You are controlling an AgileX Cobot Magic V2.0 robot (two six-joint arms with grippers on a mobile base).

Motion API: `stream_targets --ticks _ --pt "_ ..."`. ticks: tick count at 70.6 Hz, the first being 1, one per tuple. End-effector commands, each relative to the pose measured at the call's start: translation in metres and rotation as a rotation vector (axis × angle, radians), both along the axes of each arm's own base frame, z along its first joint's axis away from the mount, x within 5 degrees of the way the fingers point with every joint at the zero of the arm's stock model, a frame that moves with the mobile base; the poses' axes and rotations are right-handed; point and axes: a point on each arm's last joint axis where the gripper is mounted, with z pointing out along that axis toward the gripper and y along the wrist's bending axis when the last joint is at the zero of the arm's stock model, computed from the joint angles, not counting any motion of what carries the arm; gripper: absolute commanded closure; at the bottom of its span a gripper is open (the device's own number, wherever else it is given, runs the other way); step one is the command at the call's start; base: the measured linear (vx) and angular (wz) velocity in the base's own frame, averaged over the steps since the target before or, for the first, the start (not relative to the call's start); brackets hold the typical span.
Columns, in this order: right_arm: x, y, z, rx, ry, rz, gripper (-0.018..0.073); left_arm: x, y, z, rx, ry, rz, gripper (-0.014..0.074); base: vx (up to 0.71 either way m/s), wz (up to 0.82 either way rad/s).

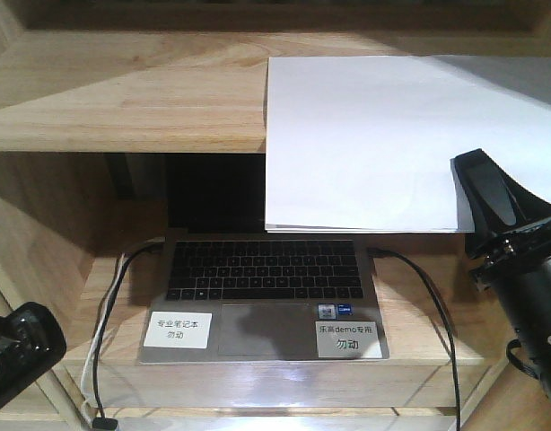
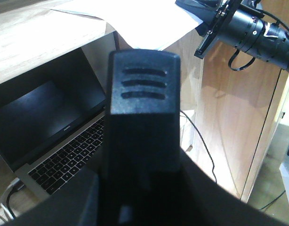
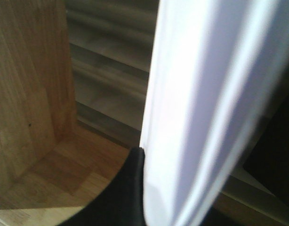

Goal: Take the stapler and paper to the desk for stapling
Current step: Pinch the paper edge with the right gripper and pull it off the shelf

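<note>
The paper (image 1: 365, 144) sticks far out in front of the upper shelf's (image 1: 123, 108) right part, its near edge parallel to the shelf's front edge and overhanging the laptop (image 1: 262, 269). Its far right corner is cut off, so its long axis cannot be told. The right claw (image 1: 480, 189) meets the sheet's right edge with one finger (image 3: 128, 188) against it and the other hidden, and the left claw (image 2: 143, 94) shows one blurred finger, so I cannot tell either's state.
</note>
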Motion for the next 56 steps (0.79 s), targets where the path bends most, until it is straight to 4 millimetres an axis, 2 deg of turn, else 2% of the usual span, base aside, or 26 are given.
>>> stream_targets --ticks 1,25,43,56 --pt "-0.008 -0.005 0.027 0.082 -0.224 -0.034 0.057 0.001 0.0 0.017 -0.107 -0.074 0.016 0.0603 0.0 0.0" --pt "-0.014 -0.005 0.035 0.078 -0.276 0.0 0.057 0.001 0.0 0.017 -0.107 -0.074 0.016 0.0603 0.0 0.0" --pt "-0.016 0.008 0.061 0.063 -0.405 0.077 0.0568 0.001 0.0 0.017 -0.107 -0.074 0.016 0.0603 0.0 0.0" --pt "-0.017 0.008 0.07 0.078 -0.435 0.078 0.0566 0.001 0.0 0.017 -0.107 -0.074 0.016 0.0603 0.0 0.0"
